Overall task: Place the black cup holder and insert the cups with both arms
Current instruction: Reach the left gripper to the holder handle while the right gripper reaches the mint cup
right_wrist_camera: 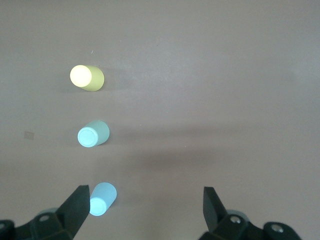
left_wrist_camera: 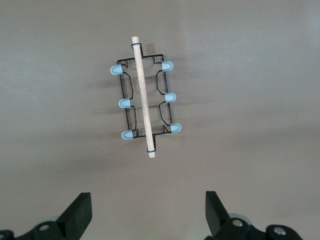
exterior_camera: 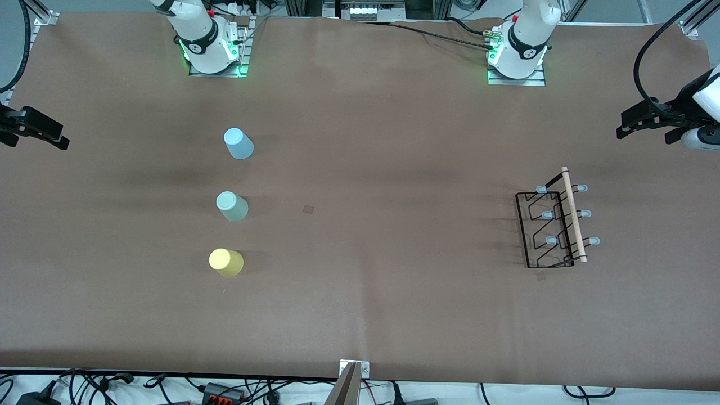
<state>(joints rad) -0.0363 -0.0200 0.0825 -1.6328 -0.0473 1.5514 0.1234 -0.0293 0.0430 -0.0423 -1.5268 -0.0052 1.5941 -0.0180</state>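
Left gripper [left_wrist_camera: 145, 215] hung spread above the thin black wire cup holder [exterior_camera: 554, 228], evidently poised to lift it; right gripper [right_wrist_camera: 142, 212], likewise spread, waited over three upturned plastic cups [exterior_camera: 232, 206] well apart from the holder on the brown worktop [exterior_camera: 394, 292].

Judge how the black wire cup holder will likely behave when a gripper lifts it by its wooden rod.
The black cup holder is thin open wire, so probably light and stiff. Its wooden rod looks smooth and round, so it may swing or slip in the jaws unless gripped mid-length.

Front camera overlooks table [exterior_camera: 360, 315]; wrist cameras seemingly face straight down.
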